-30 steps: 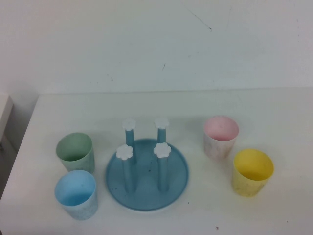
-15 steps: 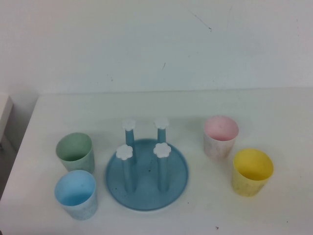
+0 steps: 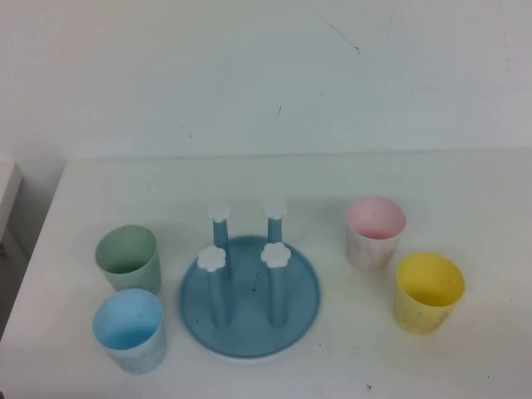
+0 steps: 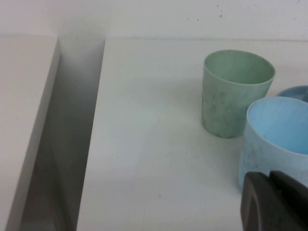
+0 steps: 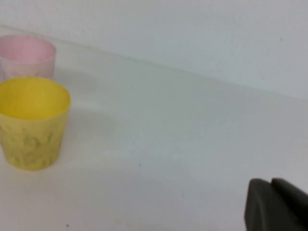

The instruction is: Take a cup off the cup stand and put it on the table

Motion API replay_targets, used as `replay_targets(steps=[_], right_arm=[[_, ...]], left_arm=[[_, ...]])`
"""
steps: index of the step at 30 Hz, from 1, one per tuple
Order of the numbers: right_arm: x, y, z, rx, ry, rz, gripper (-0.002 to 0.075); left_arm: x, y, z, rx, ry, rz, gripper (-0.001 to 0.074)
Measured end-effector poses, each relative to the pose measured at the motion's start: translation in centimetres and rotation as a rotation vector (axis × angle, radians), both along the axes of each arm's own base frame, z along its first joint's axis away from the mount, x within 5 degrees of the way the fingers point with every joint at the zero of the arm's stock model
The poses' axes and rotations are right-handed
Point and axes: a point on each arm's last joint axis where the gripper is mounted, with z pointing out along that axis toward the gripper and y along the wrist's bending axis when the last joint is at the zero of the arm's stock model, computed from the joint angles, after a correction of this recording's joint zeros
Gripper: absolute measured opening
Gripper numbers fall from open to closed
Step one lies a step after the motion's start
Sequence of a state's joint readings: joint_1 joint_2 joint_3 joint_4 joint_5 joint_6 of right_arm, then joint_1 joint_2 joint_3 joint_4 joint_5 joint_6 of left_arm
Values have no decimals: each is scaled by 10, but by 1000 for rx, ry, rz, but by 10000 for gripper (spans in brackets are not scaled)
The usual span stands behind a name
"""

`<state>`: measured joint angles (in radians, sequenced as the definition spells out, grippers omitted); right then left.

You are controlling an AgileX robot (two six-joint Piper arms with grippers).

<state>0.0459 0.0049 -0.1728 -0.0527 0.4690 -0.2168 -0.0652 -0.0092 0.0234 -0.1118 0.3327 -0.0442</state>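
Note:
The light blue speckled cup (image 3: pixel 129 330) stands upright on the white table (image 3: pixel 249 179) at the front left, beside the cup stand (image 3: pixel 249 332). The stand's four pegs with white flower caps are bare. Neither arm shows in the high view. In the left wrist view my left gripper (image 4: pixel 269 202) is shut and empty, just short of the light blue cup (image 4: pixel 279 139). In the right wrist view my right gripper (image 5: pixel 272 204) is shut and empty over bare table, well off to the side of the cups there.
A pale green cup (image 3: pixel 127 258) stands behind the light blue one. A pink cup (image 3: pixel 375 231) and a yellow cup (image 3: pixel 428 293) stand right of the stand. A gap (image 4: pixel 67 134) separates the table's left edge from a neighbouring white surface (image 4: pixel 24 96).

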Motion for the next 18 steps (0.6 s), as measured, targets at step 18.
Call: replay_targets(steps=[18], right_arm=[[8, 0, -55, 35, 79, -29, 0]], left_arm=[[0, 0, 0, 0, 2, 0, -2]])
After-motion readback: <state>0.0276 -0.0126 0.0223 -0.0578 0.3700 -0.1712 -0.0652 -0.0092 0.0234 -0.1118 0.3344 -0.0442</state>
